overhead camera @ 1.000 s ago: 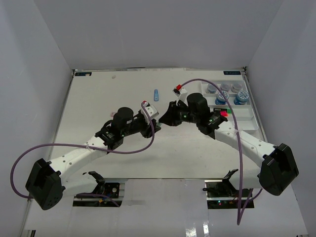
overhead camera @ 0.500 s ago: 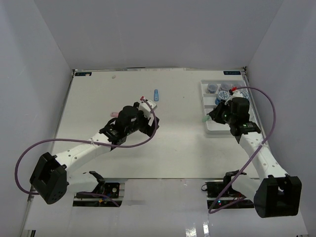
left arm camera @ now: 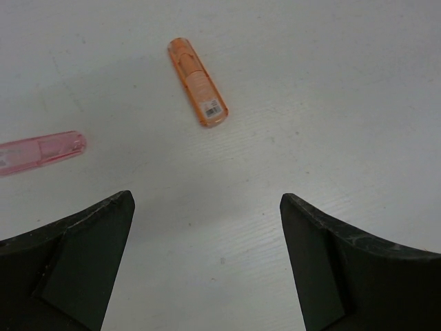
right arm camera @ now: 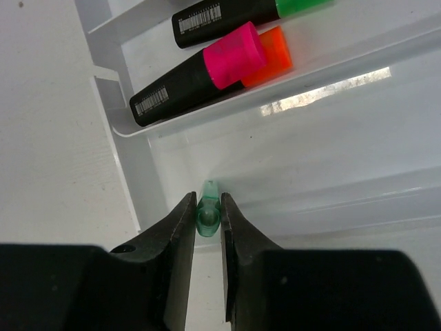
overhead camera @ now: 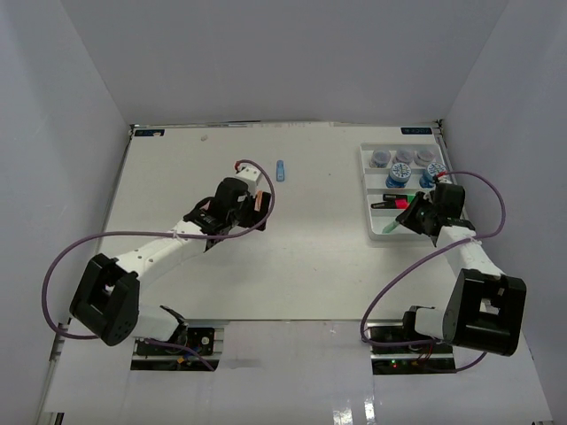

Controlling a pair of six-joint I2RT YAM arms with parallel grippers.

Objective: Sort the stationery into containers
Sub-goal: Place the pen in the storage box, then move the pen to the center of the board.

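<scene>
- Two sets of jaws are mine. The left jaws stand spread wide above the matt white bench (overhead camera: 301, 266), with nothing between them.
- Ahead of the left jaws an orange highlighter (left arm camera: 198, 83) lies flat. It is a stubby stick of translucent plastic with rounded ends and a white barcode label.
- A pink highlighter (left arm camera: 41, 152) of the same clear plastic lies to its left, well apart, cut off by the edge of the wrist view.
- A blue highlighter (overhead camera: 281, 169) lies alone farther out on the bench, with open room all round it.
- The right jaws are clenched on a green highlighter (right arm camera: 208, 210), pale and translucent, its end poking out between the tips.
- That grip hangs over the tray (right arm camera: 134, 165), glossy white plastic split by raised ridges. It is above a long section, close to the tray's left end wall.
- Past the next ridge a pink-capped marker (right arm camera: 200, 76) with a black body lies touching an orange-capped marker (right arm camera: 275, 52). A green-capped marker (right arm camera: 241, 10) lies beyond them.
- Small round jars (overhead camera: 403, 157) fill the tray's far end.
</scene>
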